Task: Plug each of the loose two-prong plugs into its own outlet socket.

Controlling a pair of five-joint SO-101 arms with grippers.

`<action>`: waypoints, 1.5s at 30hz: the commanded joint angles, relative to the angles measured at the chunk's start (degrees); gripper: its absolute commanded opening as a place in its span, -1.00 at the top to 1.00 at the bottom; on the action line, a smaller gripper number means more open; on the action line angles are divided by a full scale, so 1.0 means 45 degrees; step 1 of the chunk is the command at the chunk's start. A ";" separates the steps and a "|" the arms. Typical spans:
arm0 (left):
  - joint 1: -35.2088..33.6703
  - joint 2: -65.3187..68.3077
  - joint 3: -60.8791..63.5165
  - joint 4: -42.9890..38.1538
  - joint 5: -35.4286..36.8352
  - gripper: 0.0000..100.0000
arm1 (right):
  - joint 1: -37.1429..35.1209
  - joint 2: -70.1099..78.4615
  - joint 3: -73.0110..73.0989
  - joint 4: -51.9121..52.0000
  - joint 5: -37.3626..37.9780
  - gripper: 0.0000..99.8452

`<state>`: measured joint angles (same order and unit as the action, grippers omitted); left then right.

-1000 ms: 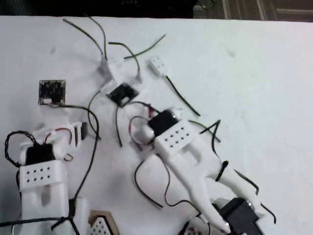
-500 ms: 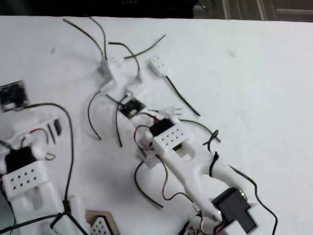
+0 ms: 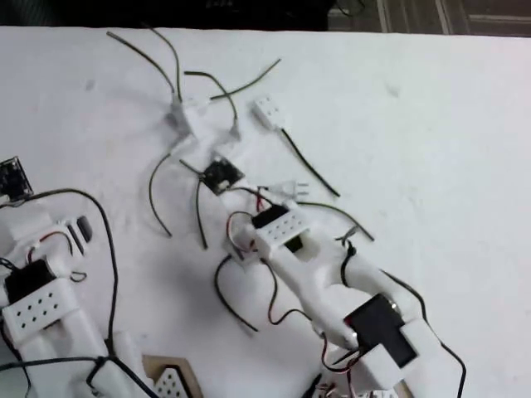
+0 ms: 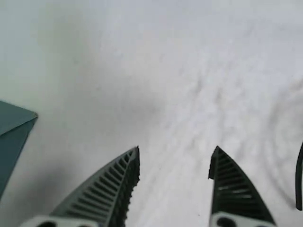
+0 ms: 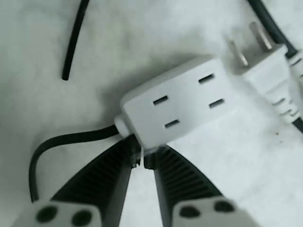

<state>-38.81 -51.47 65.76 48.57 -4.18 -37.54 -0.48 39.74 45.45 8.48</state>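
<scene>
just touching right gripper (image 5: 143, 158): outlet socket (image 5: 180, 106)

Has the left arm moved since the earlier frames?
Yes. The left arm has swung toward the left edge of the table, farther from the white outlet block at the right gripper, which has shifted a little.

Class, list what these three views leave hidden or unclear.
High view: white cluster, too small to tell its parts.
Right wrist view: plug, cord cut off by the edge; right gripper hides its hold on the outlet.
Left wrist view: teal shape, cut off by the edge.
</scene>
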 commanded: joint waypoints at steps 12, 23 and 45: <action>-0.0010 -0.0283 0.0176 -0.0156 -0.0508 0.51 | 0.1514 -0.3839 -0.4103 0.4484 0.2462 0.96; 0.0244 -0.0283 0.0625 -0.0156 -0.1934 0.51 | 0.3096 0.2549 -0.8811 0.6339 0.5294 0.94; 0.1631 -0.0283 0.1446 -0.0274 -0.3673 0.52 | 0.4366 1.0266 -1.7817 0.9231 0.7013 0.70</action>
<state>-31.87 -51.47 72.53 48.22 -20.26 -19.34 44.53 -35.08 84.13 39.34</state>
